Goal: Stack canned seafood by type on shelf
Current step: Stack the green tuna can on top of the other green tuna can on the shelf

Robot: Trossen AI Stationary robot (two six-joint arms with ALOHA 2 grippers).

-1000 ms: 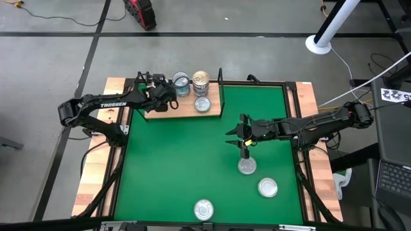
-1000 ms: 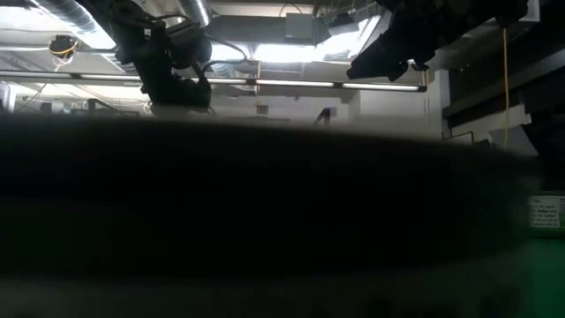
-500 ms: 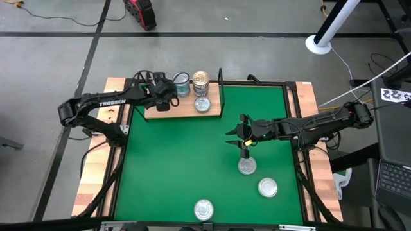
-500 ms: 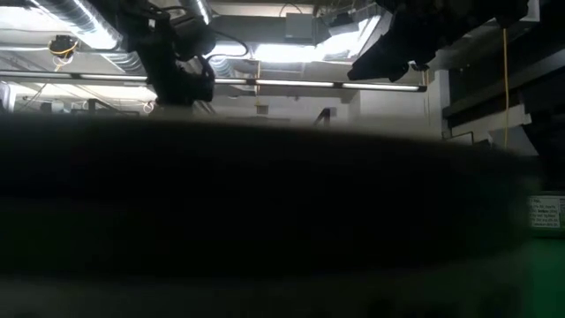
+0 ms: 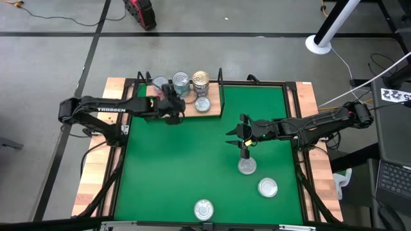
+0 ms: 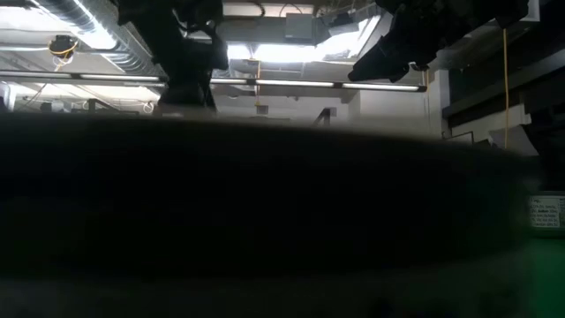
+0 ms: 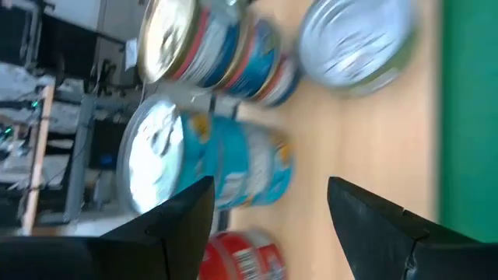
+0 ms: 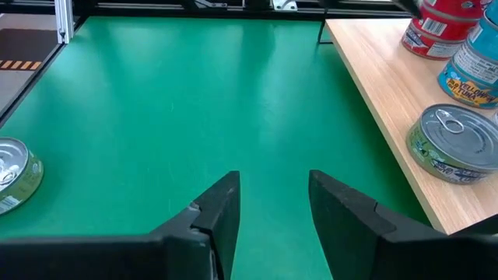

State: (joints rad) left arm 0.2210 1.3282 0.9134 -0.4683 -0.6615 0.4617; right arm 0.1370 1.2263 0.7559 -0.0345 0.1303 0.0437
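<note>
The floor around the work area is grey concrete (image 5: 58, 38) crossed by dark tape lines (image 5: 192, 34). A red and black object (image 5: 141, 11) lies on it beyond the pale wooden counter (image 5: 96, 179). A white cylindrical post on a round white base (image 5: 326, 29) stands at the far right. The low view shows long fluorescent ceiling lights (image 6: 335, 86) and silver ventilation ducting (image 6: 79, 26) overhead.

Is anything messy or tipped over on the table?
Nothing is tipped or spilled. Three small round silver-lidded tins sit upright on the green mat, away from the light wooden shelf where the others stand.
</note>
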